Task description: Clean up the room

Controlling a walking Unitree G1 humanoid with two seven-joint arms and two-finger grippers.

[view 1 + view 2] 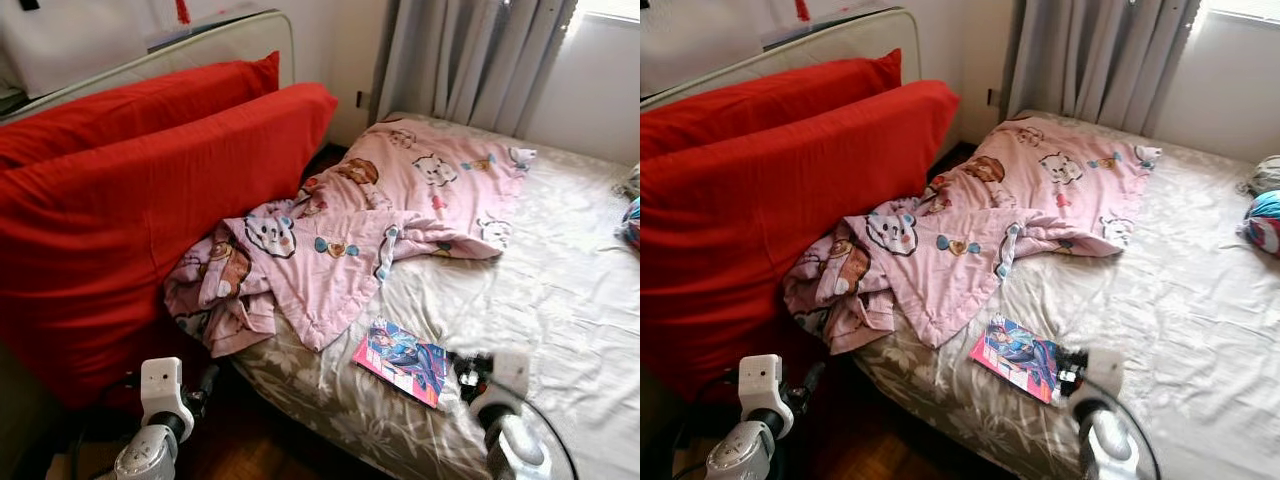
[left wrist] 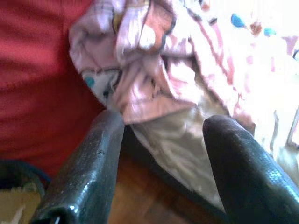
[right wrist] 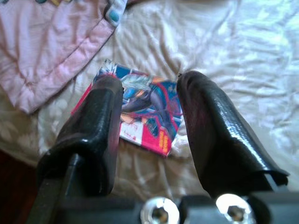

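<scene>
Book (image 1: 401, 360): flat on the bed (image 1: 560, 300) near its front edge, just beside the loose corner of the pink blanket (image 1: 350, 240), not touching it as far as can be told; bright pink-and-blue cover up.
Right pincer (image 3: 149, 100): hovering above the book, fingers (image 3: 98, 121) apart with the cover showing between them; not yet closed on anything.
Left pincer (image 2: 161, 140): low by the bed's corner, fingers apart, pointed at the bunched end of the blanket and the red cushion (image 1: 120, 210); holding nothing.
Handling, book: judged thin, light and fairly stiff, with a glossy and probably slippery cover; lying flush on soft sheet, so little gap under it. Best hold judged at the near short edge, one finger pressed into the bedding to slide beneath, the other on top.
Handling, blanket: soft, limp, will drape and drag; a gathered fold is the likelier grip than a flat patch.
Bedding: wrinkled, yielding, likely to bunch under a pressing finger.
Hard to make out: title and thickness of the book; whether it is one book or a thin magazine.
Cut off: colourful round item (image 1: 1265, 220) at the bed's far right edge, only partly in frame; kind cannot be told.
Hidden: floor under the blanket's overhang and behind the cushions.
</scene>
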